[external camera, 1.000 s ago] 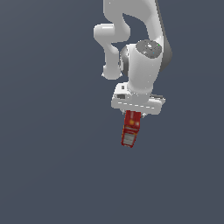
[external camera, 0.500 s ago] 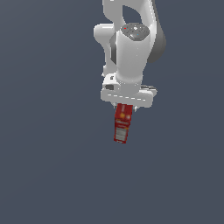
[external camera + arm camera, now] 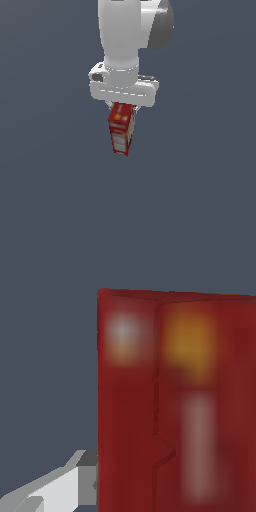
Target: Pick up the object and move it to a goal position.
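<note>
We hold the red box (image 3: 121, 129) clamped at its upper end in the gripper (image 3: 122, 106), hanging clear below the wrist, and we judge it light, rigid and smooth-sided, best pinched across its narrow faces.

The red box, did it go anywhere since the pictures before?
Yes. The gripper carried the red box toward the exterior view's left and a little toward its top, and the wrist turned as it went. What stayed the same: the box hangs below the gripper, clamped at its top end, and was never let go.
</note>
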Controlling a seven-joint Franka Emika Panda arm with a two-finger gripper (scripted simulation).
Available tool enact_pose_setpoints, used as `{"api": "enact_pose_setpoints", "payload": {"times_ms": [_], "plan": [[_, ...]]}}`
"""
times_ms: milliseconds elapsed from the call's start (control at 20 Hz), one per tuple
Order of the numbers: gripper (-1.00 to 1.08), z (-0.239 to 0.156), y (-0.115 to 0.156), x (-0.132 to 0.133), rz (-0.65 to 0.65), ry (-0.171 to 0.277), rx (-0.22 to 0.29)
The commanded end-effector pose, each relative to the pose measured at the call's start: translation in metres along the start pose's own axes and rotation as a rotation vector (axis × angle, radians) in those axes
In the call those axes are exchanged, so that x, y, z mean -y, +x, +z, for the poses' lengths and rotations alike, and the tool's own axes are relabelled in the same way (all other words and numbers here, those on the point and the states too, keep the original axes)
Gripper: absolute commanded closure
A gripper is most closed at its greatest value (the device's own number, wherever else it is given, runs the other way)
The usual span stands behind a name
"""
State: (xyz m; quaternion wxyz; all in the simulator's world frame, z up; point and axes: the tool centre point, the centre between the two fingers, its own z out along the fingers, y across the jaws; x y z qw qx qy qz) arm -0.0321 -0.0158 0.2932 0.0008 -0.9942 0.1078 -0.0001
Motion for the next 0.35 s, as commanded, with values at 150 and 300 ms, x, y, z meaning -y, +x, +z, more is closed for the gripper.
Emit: {"api": "enact_pose_setpoints", "payload": {"times_ms": [150,300], "plan": [[1.08,-0.0147,0.0020,-0.0159,-0.001,-0.001,0.000],[1.08,-0.0147,0.0030,-0.0160,-0.001,-0.001,0.000]]}}
